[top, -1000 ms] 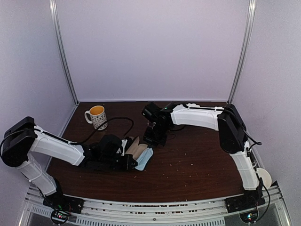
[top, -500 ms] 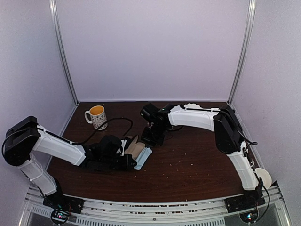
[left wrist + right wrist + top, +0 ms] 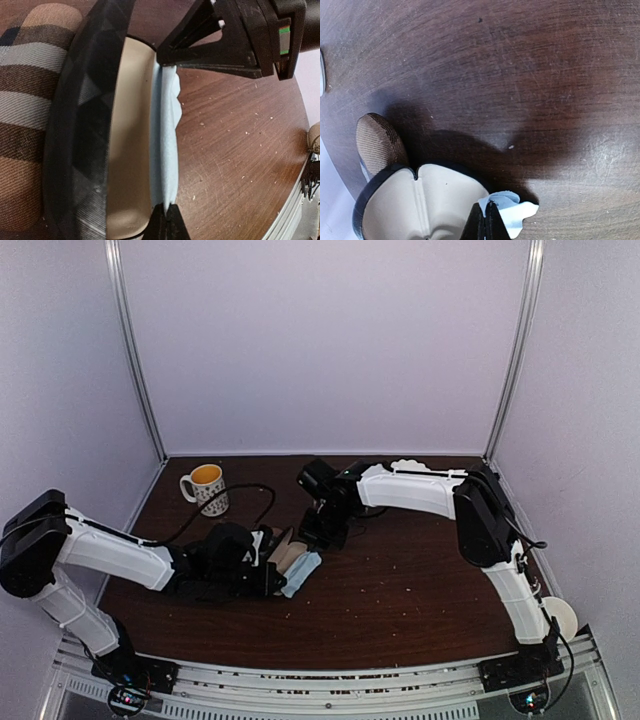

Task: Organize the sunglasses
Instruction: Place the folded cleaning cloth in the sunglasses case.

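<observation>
**Containers**
- Black case: located at table centre, lying open. The cream lining is exposed. The visible part of the interior shows lining only.
- Tan striped case: lies just beside the black shell, on the side away from the cloth. Only its outer fabric is visible, so its contents cannot be determined.
- Mug: upright at far left, well apart from both cases. Its inside appears orange-yellow; whether this is glaze or liquid cannot be determined.

**Cloth**
- Light blue cloth: runs along the right rim of the open black case. Whether it lies on the rim or just outside it cannot be determined.

**Grippers**
- Left gripper: positioned at the near end of the black case. The fingers are closed narrow, pinching the near end of the cloth.
- Right gripper: positioned at the far end of the black case. The fingers are closed narrow, pinching the far end of the cloth.

**Task item**
- Sunglasses: their position cannot be determined from these views.
</observation>
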Action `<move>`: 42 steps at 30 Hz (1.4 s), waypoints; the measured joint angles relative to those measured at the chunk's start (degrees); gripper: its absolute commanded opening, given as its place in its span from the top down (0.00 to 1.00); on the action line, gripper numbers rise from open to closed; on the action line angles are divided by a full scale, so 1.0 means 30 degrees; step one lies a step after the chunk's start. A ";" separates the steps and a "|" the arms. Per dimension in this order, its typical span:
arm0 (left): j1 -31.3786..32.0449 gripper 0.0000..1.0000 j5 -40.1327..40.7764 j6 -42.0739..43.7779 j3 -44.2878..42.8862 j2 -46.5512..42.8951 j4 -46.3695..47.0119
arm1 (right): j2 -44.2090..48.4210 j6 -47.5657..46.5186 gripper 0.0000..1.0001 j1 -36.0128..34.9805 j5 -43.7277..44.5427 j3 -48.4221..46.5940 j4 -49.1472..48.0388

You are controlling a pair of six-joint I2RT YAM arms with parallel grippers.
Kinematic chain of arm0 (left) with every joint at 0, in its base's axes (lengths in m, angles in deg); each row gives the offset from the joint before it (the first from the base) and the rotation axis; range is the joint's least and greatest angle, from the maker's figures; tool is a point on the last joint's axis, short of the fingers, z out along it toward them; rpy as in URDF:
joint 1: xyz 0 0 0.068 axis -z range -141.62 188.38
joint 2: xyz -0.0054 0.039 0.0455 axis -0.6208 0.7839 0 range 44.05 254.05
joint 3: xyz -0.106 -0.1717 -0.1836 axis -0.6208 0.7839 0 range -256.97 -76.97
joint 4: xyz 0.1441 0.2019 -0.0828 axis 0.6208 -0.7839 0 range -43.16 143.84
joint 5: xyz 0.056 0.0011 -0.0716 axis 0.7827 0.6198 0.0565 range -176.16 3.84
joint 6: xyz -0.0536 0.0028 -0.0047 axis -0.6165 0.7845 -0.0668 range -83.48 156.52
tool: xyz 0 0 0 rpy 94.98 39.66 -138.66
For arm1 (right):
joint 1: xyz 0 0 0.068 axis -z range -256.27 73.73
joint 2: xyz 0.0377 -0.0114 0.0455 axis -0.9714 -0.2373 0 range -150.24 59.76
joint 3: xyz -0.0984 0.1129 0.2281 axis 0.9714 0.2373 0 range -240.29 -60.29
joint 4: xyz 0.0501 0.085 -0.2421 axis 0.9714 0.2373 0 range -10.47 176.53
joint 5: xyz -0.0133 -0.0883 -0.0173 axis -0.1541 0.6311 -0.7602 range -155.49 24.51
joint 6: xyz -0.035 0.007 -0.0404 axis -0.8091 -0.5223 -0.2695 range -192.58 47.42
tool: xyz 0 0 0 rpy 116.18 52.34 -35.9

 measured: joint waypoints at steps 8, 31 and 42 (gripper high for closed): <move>0.0000 1.00 0.0255 0.0051 0.0029 -0.0095 -0.0452 | 0.0007 0.0022 1.00 -0.0131 0.0102 0.0000 -0.0372; 0.0000 1.00 0.1137 0.0364 0.0131 0.0707 -0.0670 | -0.0342 0.0124 1.00 -0.0262 -0.0153 -0.0117 -0.1508; -0.0240 0.91 0.1756 0.1115 -0.0466 0.0765 -0.1865 | -0.0816 0.0459 0.93 -0.0262 -0.0168 -0.0138 -0.1581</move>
